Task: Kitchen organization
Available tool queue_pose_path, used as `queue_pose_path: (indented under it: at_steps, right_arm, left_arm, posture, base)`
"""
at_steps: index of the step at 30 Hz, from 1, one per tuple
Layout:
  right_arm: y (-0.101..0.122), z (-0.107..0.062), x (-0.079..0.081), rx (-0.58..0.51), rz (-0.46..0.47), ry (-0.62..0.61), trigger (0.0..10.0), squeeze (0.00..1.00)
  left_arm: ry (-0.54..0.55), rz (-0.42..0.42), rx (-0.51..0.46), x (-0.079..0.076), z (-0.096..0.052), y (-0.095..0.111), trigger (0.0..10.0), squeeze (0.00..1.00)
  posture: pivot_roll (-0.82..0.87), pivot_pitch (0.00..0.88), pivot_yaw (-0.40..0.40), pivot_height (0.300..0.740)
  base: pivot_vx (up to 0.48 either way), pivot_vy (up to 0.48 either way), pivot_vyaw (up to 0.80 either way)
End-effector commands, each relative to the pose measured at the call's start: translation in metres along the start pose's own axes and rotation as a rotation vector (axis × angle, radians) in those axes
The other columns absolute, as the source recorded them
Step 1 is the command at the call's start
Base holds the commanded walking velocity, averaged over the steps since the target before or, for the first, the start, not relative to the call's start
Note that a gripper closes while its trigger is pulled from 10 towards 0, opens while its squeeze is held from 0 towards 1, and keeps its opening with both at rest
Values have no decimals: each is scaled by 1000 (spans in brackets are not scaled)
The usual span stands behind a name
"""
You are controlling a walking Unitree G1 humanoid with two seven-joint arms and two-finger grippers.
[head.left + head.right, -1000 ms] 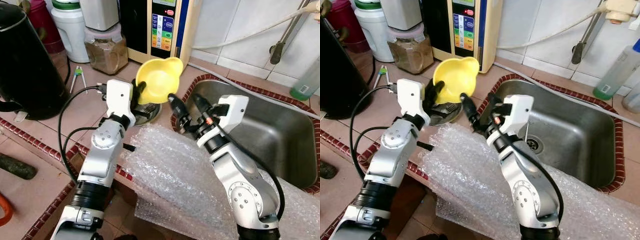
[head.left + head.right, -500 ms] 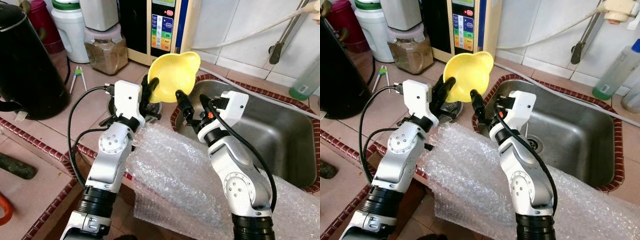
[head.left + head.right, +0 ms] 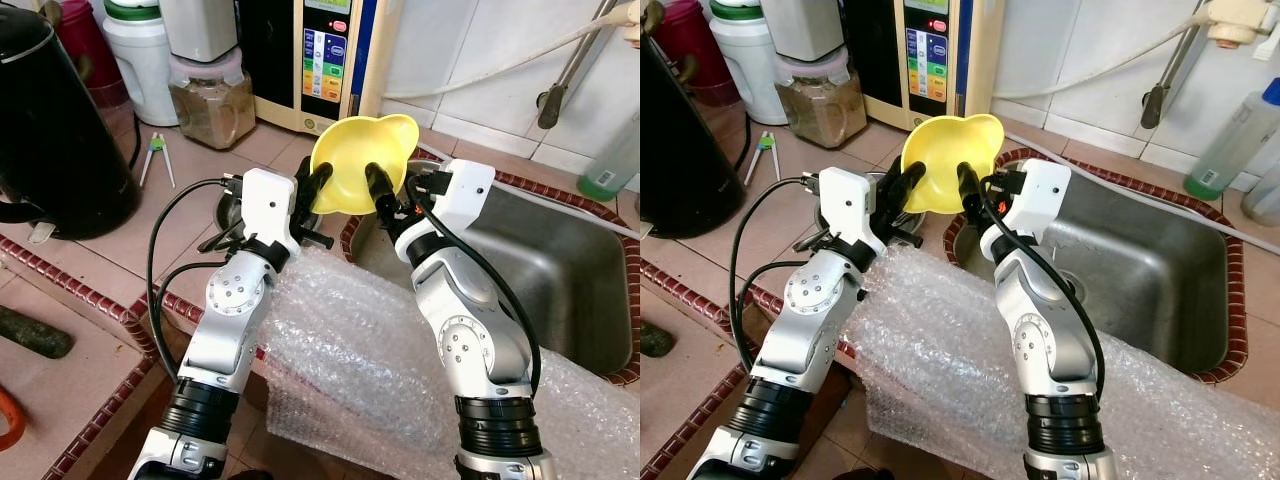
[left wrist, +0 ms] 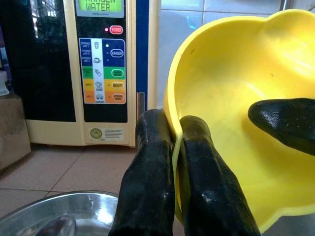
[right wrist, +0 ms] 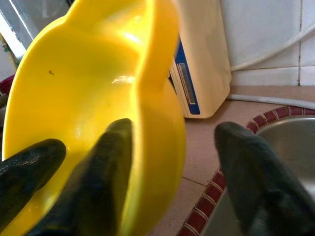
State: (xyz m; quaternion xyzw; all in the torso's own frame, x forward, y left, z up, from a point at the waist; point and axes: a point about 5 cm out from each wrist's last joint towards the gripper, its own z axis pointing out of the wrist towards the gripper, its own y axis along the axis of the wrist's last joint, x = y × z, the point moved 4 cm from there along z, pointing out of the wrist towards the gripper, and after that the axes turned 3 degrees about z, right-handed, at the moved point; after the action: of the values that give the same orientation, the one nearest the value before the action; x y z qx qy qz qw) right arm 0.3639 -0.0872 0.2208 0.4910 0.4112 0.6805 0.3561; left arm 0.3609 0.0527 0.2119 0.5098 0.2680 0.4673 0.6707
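Observation:
A yellow plastic bowl (image 3: 365, 160) with a pouring lip is held tilted in the air above the counter, at the far-left corner of the sink (image 3: 560, 270). My left gripper (image 3: 322, 178) is shut on the bowl's left rim; in the left wrist view its fingers (image 4: 147, 162) pinch the rim of the bowl (image 4: 236, 73). My right gripper (image 3: 383, 188) is open at the bowl's right side. In the right wrist view one finger (image 5: 106, 167) lies inside the bowl (image 5: 78, 98), the other stands apart outside the rim.
Bubble wrap (image 3: 350, 350) lies over the counter's front edge under both arms. A metal dish (image 3: 228, 210) sits beneath the left arm. A black kettle (image 3: 50, 120), a spice jar (image 3: 212, 100) and a water ionizer (image 3: 320, 50) stand behind. A green bottle (image 3: 610, 165) is far right.
My left gripper carried the yellow bowl to the right, toward the sink. My right gripper moved in until its fingers straddle the bowl's rim.

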Motion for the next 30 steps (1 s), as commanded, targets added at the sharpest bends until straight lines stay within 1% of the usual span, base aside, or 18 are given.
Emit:
queue_pose_path:
  at_steps: [1,4,10,11,13,14,15,16,17,18,19,21,23,24,26,27,28,30]
  right_arm:
    - [0,0,-14,5,-21,-62,0,0]
    - [0,0,-20,2,-44,-91,0,0]
    - [2,1,-23,-10,-48,-111,0,0]
    - [3,1,-24,-11,-47,-114,0,0]
    - [3,1,-24,-13,-47,-118,0,0]
    - [3,1,-24,-13,-46,-119,0,0]
    - [3,1,-24,-13,-45,-120,0,0]
    - [2,1,-25,-14,-44,-125,0,0]
    - [3,1,-26,-14,-43,-130,0,0]
    - [3,1,-27,-16,-43,-134,0,0]
    - [3,1,-28,-18,-43,-139,0,0]
    - [5,2,-31,-21,-45,-153,0,0]
    - [5,2,-32,-22,-45,-156,0,0]
    - [6,3,-34,-22,-48,-163,0,0]
    - [6,3,-35,-22,-50,-167,0,0]
    - [6,3,-36,-24,-50,-169,0,0]
    - [7,3,-36,-25,-50,-170,0,0]
    - [7,4,-37,-25,-51,-175,0,0]
  left_arm:
    - [-7,15,-39,-2,1,9,0,0]
    - [-2,20,-36,-1,1,8,0,0]
    - [23,45,-27,4,1,7,0,0]
    - [24,47,-27,4,1,7,314,0]
    - [26,50,-26,5,1,7,549,0]
    - [28,52,-25,5,1,7,1804,0]
    - [30,53,-25,5,1,6,1804,0]
    - [34,62,-25,6,2,6,3686,0]
    - [36,67,-26,6,2,7,4235,0]
    - [38,73,-27,7,2,7,4431,0]
    - [43,79,-28,8,3,7,4902,0]
    - [52,89,-26,11,3,8,6784,0]
    - [53,89,-25,11,4,8,6784,0]
    - [36,96,-20,10,4,7,10000,0]
    - [27,98,-18,9,4,6,10000,0]
    - [28,92,-16,9,4,6,10000,24]
    - [23,78,-15,8,4,5,10000,1000]
    - [2,62,-17,5,4,6,10000,1000]
  posture:
    - [20,70,-44,740]
    - [20,70,-44,740]
    - [22,68,-43,740]
    - [22,68,-42,740]
    - [22,68,-42,740]
    - [22,67,-41,740]
    - [22,66,-42,740]
    - [23,64,-42,740]
    - [23,63,-42,740]
    - [23,62,-41,740]
    - [24,61,-41,740]
    - [24,60,-40,740]
    - [24,60,-40,740]
    - [24,58,-40,740]
    - [25,58,-40,740]
    - [26,57,-40,740]
    - [25,56,-40,740]
    - [24,56,-40,740]
  base:
    - [0,0,0]
    - [0,0,0]
    - [0,0,0]
    - [0,0,0]
    - [0,0,0]
    - [0,0,0]
    - [0,0,0]
    - [0,0,0]
    - [0,0,0]
    - [0,0,0]
    - [0,0,0]
    - [0,0,0]
    - [0,0,0]
    - [0,0,0]
    - [0,0,0]
    - [0,0,0]
    - [0,0,0]
    - [0,0,0]
